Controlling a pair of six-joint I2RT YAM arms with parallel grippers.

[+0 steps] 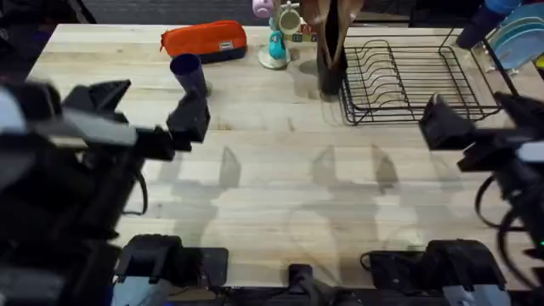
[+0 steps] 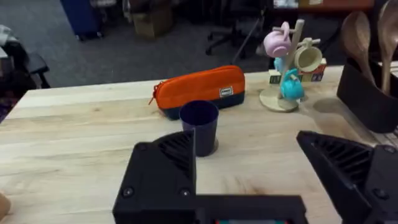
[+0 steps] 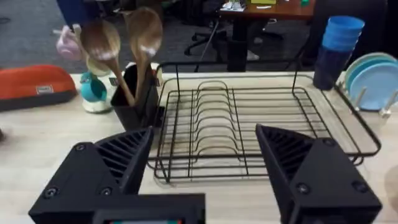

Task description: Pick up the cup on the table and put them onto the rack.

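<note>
The dark navy cup [image 1: 189, 72] stands upright on the wooden table [image 1: 280, 187], just in front of an orange pouch. My left gripper [image 1: 151, 104] hovers open a short way on the near side of it. In the left wrist view the cup [image 2: 199, 124] shows just beyond the gripper [image 2: 242, 143], in line with one black finger, and nothing is held. The black wire rack [image 1: 408, 81] sits at the back right, with nothing in it. My right gripper [image 1: 480, 115] is open and hangs in front of the rack [image 3: 249, 124], whose plate slots show between the spread fingers [image 3: 124, 158].
An orange pouch [image 1: 204, 41] lies right behind the cup. A small stand of pastel mugs [image 1: 276, 34] and a dark holder with wooden spoons [image 1: 330, 59] stand left of the rack. Stacked blue cups [image 3: 336, 46] and light blue plates [image 3: 370, 78] are beyond its right side.
</note>
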